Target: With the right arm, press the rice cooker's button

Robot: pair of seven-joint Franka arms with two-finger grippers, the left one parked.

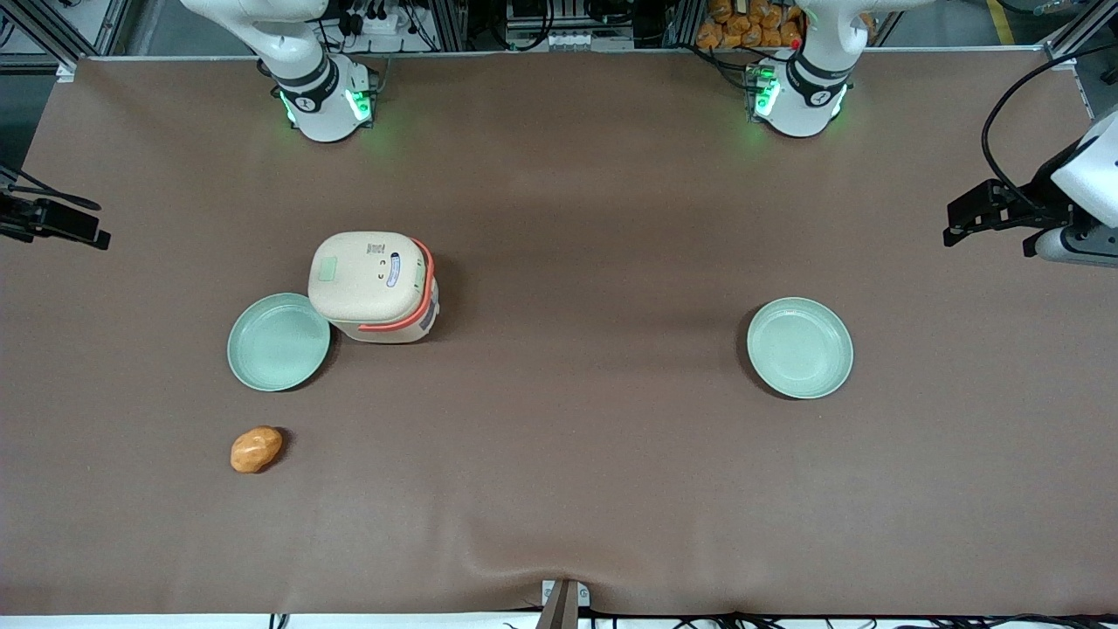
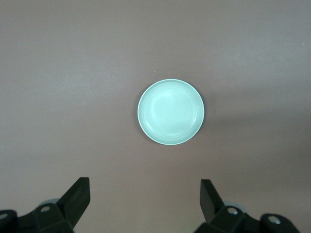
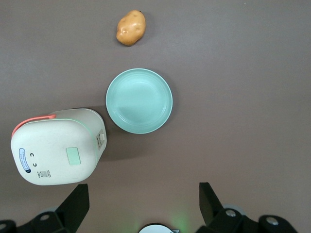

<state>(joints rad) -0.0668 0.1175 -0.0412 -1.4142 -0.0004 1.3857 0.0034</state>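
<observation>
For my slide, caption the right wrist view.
Open gripper high above rice cooker, its button unpressed, beside green plate and potato.

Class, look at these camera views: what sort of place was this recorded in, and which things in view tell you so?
Most likely a robotics lab bench, not a kitchen. Two arm bases bolt to a brown-covered table framed by aluminium rails and cabling. Props are staged: rice cooker, green plates, a potato. The gripper hangs open above the table near the cooker.

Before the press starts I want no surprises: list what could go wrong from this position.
The gripper hangs open high above the table, off the button, so it may land on bare lid or the oval label. The rice cooker stands free and could slide or tip. The green plate beside it could be bumped.
</observation>
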